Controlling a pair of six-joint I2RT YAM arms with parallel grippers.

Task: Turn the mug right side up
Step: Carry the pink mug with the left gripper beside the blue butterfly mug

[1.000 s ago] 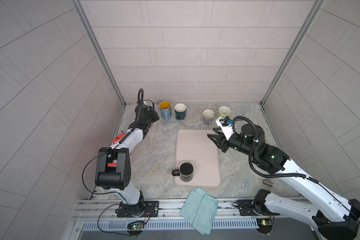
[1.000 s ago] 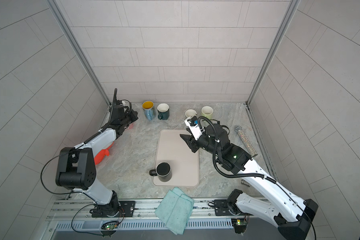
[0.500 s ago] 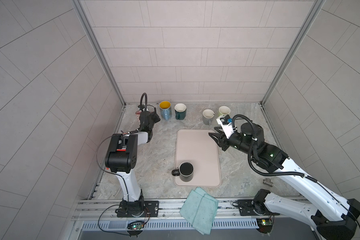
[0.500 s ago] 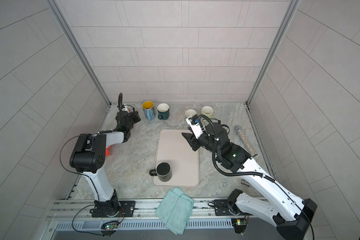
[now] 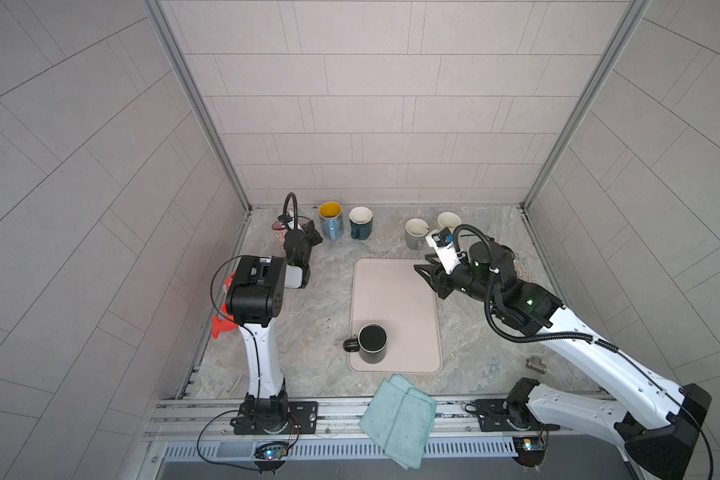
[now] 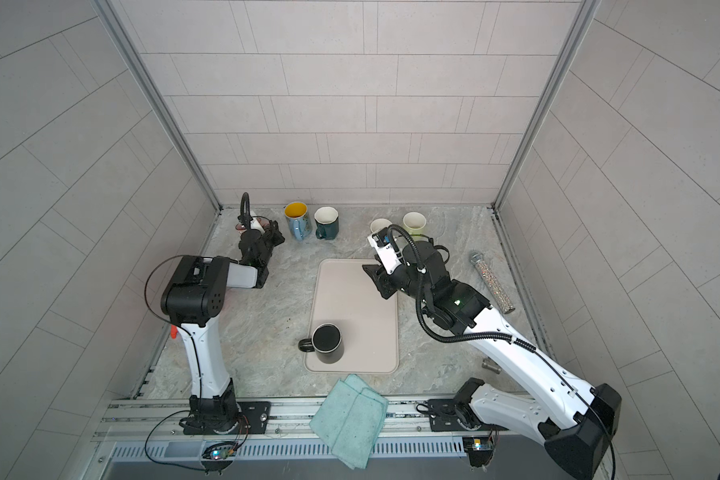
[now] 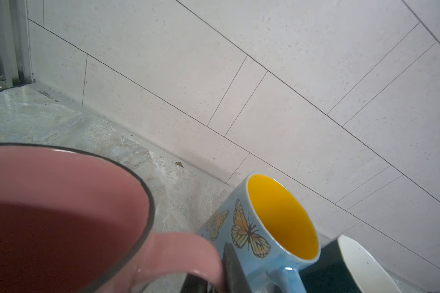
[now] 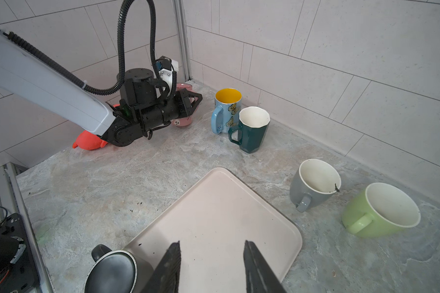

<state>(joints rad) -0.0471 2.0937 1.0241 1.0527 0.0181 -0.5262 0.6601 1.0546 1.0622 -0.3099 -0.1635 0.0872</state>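
Observation:
A black mug stands mouth down on the front left of the beige tray, flat base up and handle to the left. My right gripper hangs open over the tray's far right part, with nothing between its fingers. In the back left corner my left gripper is shut on the handle of a pink mug. That mug's mouth faces up.
Along the back wall stand a blue butterfly mug, a dark green mug, a grey mug and a light green mug. A teal cloth overhangs the front edge. An orange object lies at the left wall, a glittery tube to the right.
The left arm has folded up, its elbow swinging toward the back, while its gripper stays at the pink mug in the back left corner. The right gripper has barely moved.

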